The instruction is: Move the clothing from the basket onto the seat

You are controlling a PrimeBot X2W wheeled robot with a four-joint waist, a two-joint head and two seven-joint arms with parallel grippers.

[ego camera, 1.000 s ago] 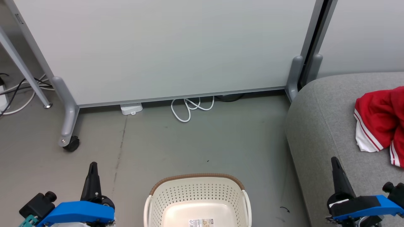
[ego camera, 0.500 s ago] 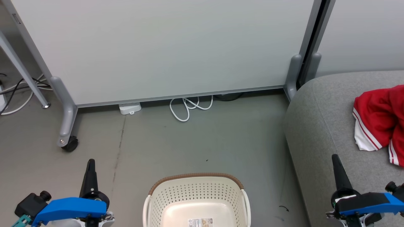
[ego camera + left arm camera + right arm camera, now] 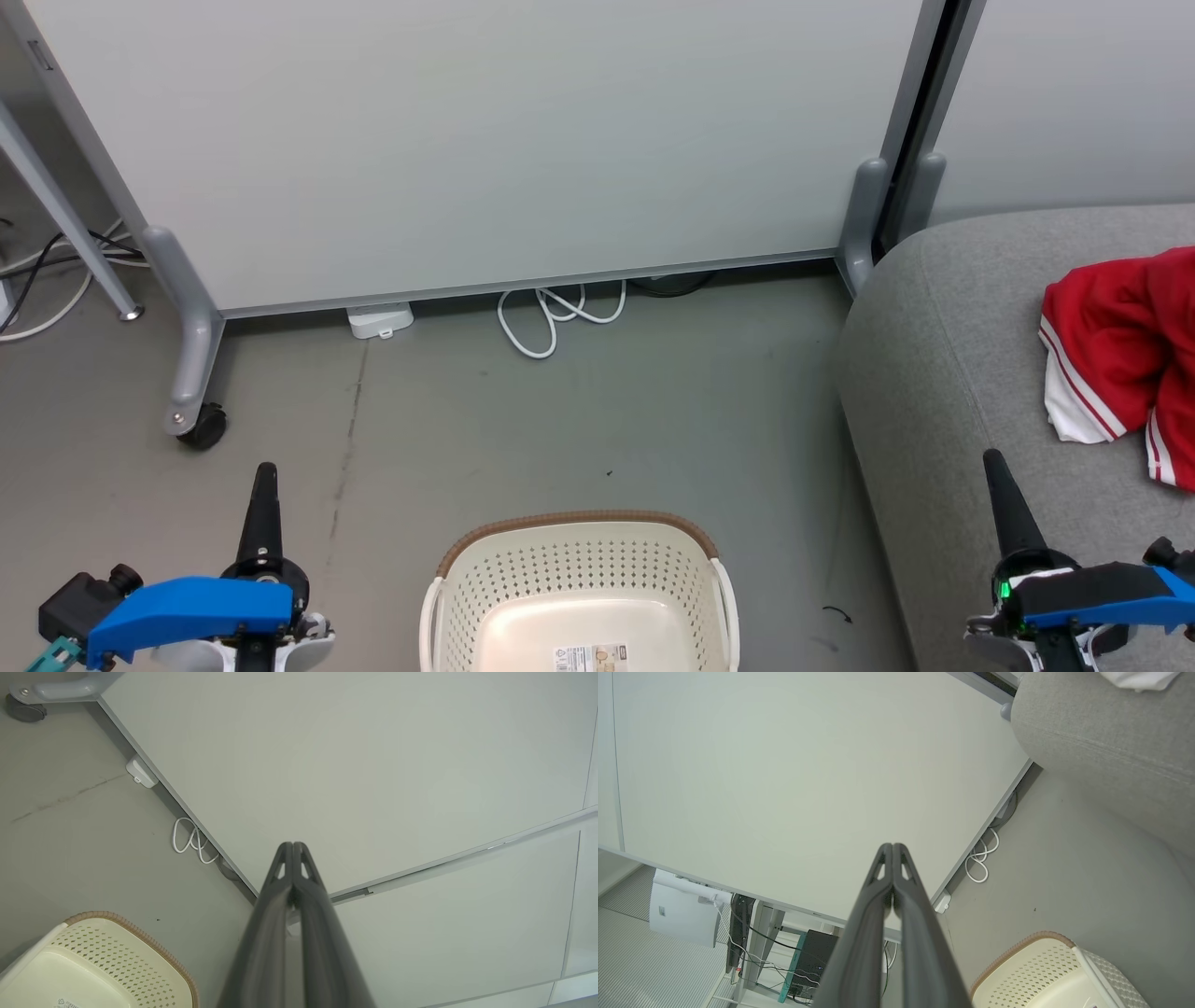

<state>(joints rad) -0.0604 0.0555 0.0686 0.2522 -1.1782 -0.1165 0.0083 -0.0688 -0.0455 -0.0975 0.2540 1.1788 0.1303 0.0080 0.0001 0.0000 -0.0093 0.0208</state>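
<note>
Cream plastic basket (image 3: 579, 565) at 6 o'clock is seen bare inside, with just a label (image 3: 588, 658) on its floor. Left gripper (image 3: 265, 474) at 7 and right gripper (image 3: 993, 462) at 5 are both pinched together on nothing. Farther out at 3, red clothing (image 3: 1111, 345) is heaped on the grey seat (image 3: 934, 401). Only slight camera drift is noticed since a second ago, and the job's probably not done yet.

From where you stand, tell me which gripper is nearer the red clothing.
The right gripper: it points up alongside the seat where the clothing lies; the left gripper sits on the far side of the basket.
</note>
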